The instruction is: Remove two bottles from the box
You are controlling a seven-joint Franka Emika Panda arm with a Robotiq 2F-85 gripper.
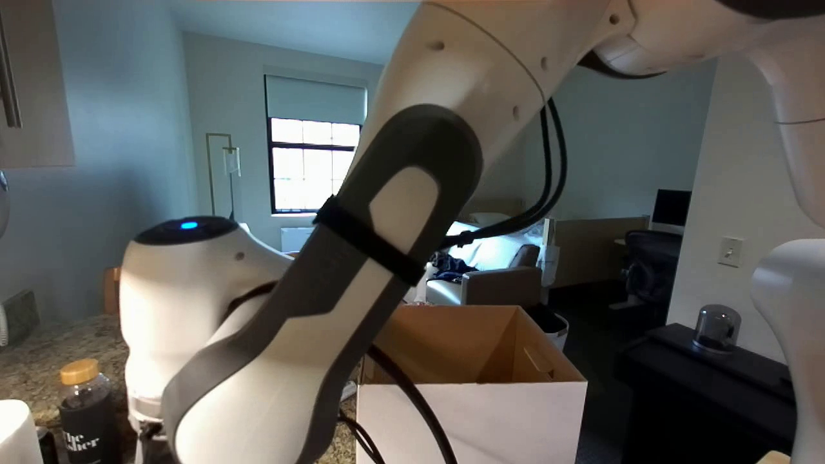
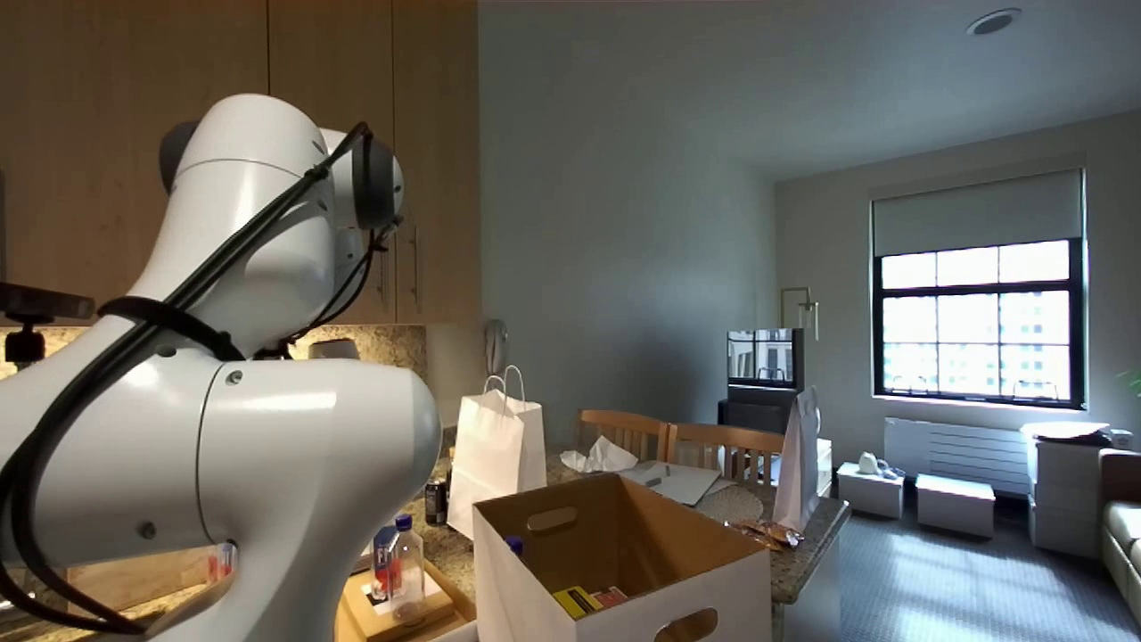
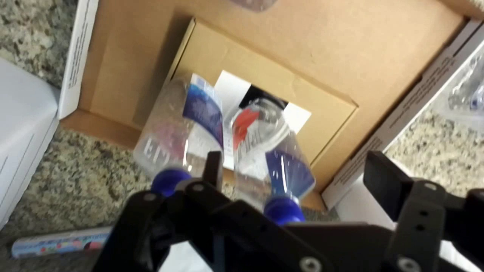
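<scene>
The box (image 2: 526, 597) is a large carton, white outside and brown inside; it also shows in an exterior view (image 1: 515, 419). A blue bottle cap (image 2: 514, 544) shows inside it by the wall; the rest of that bottle is hidden. Two clear bottles with blue caps, one bottle (image 3: 261, 151) and another bottle (image 3: 170, 139) (image 2: 381, 562), stand on a flat cardboard package outside the box; both also show beside the box (image 2: 407, 571). My gripper (image 3: 298, 177) is open, with one bottle's cap showing between its fingers. The fingers are hidden in both exterior views.
The flat package (image 3: 317, 139) lies in a shallow cardboard tray (image 3: 378, 56). A white paper bag (image 2: 495, 455) and a dark can (image 2: 435, 502) stand behind. A yellow packet (image 2: 577, 602) lies in the box. An orange-lidded jar (image 1: 87, 419) stands near the arm. A patterned tube (image 3: 60, 241) lies on the counter.
</scene>
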